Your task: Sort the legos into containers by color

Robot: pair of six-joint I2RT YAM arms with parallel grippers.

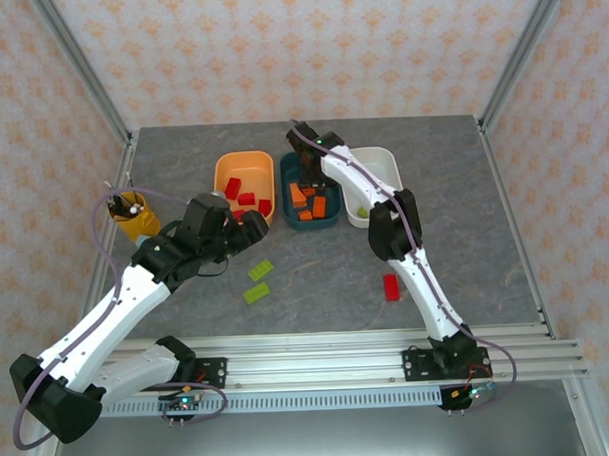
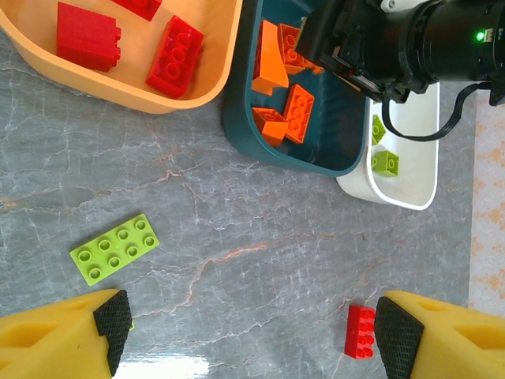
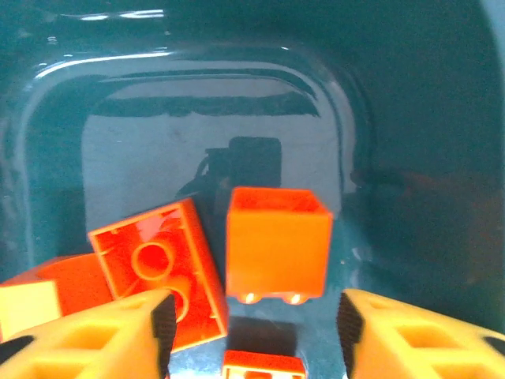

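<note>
So left gripper [image 2: 252,320] hung wide open, green lego [image 2: 114,249] just ahead of 1 finger, long axis slanted; right gripper [image 3: 254,316] sat spread over the teal tub [image 3: 418,158].

Through the left wrist camera, the orange tub [image 2: 181,95] runs off the frame at eleven o'clock. At one o'clock the right arm [image 2: 410,39] covers the far ends of the teal tub [image 2: 316,158] and the white tub [image 2: 418,189]. The bottom edge cuts the yellow fingers of the left gripper [image 2: 254,325]. Under the right wrist, an orange lego [image 3: 264,365] is sliced off at six o'clock and a second orange lego [image 3: 71,276] at eight o'clock. From above, what stands in the yellow cup [image 1: 134,222] is too small to tell.
</note>
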